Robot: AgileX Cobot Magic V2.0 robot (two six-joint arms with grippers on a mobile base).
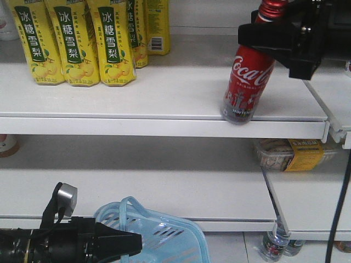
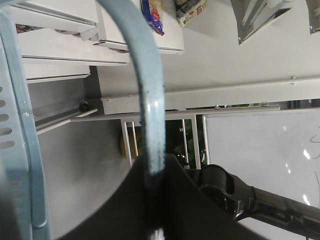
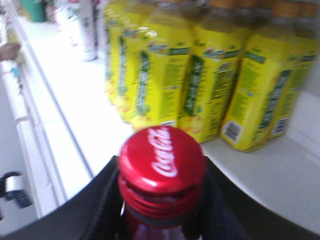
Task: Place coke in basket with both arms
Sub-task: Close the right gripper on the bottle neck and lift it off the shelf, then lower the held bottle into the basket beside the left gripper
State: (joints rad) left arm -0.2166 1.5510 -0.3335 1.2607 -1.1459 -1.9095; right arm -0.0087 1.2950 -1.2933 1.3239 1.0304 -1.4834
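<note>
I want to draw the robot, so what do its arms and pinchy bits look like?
Both are black. The left arm ends in wedge-shaped jaws tapering to a point, and carries a small silver-grey cylinder on a black bracket with a looped wire. The right arm has chunky, angular jaws, and a black cable hangs below it.

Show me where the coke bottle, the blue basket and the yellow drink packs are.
coke (image 1: 249, 71), front view, on its red body at the white logo.
basket (image 1: 175, 233), front view, on its slotted side wall.
yellow drink packs (image 1: 112, 39), front view, on the green label of the rightmost front pack.
</note>
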